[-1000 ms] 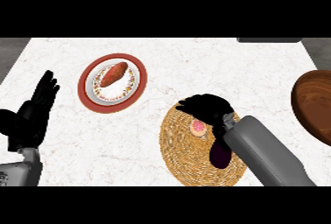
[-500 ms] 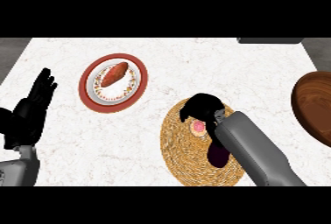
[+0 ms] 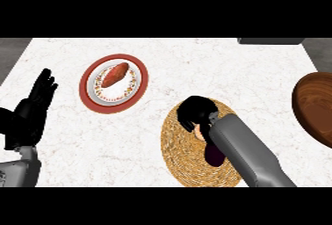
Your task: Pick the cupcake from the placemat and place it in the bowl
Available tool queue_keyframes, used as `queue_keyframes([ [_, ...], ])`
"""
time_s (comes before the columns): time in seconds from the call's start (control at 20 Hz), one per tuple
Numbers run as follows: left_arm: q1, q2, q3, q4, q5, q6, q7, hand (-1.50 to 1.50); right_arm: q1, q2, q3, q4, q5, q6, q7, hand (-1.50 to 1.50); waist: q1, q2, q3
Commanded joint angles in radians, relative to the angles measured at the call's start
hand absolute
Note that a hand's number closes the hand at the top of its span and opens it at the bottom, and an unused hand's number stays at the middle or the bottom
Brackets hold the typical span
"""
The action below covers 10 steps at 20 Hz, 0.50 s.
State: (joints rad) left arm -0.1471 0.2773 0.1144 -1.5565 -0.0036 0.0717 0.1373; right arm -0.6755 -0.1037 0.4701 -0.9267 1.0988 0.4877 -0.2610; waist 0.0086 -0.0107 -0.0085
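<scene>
A round woven placemat (image 3: 188, 169) lies on the white marble counter, right of centre. The cupcake (image 3: 197, 131) stands on the mat's upper part; only a pink sliver of it shows under my right hand (image 3: 195, 112). That hand's fingers curl down over and around the cupcake, and the grey forearm crosses the mat from the lower right. A dark brown wooden bowl (image 3: 316, 107) sits at the right edge, cut off by the frame and apart from the mat. My left hand (image 3: 32, 110) rests open at the left edge, fingers up.
A red-rimmed white plate (image 3: 90, 97) holding a reddish-brown piece of food (image 3: 115, 74) sits up and to the left of the placemat. A grey object (image 3: 269, 41) shows at the counter's far right corner. Bare counter lies between the mat and the bowl.
My right hand has shifted slightly left and down onto the cupcake and its fingers have curled in, hiding more of the pink top. The left hand has barely moved.
</scene>
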Motion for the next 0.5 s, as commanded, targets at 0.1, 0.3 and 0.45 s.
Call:
queue_keyframes([
  [0.1,-0.011,-0.027,-0.027,-0.049,-0.040,0.026,0.043,0.00,-0.007,0.024,-0.062,0.033,0.038,-0.134,0.007,1.50,-0.003,0.012,0.009],
  [0.3,0.035,-0.002,0.023,-0.012,-0.017,0.010,-0.004,0.00,0.179,-0.102,-0.145,-0.174,0.000,-0.150,0.104,1.50,-0.053,-0.001,0.008],
  [0.45,0.055,0.023,0.068,-0.004,-0.002,0.015,0.015,0.00,0.286,-0.178,-0.261,-0.231,-0.035,-0.179,0.186,1.50,-0.099,-0.011,0.008],
])
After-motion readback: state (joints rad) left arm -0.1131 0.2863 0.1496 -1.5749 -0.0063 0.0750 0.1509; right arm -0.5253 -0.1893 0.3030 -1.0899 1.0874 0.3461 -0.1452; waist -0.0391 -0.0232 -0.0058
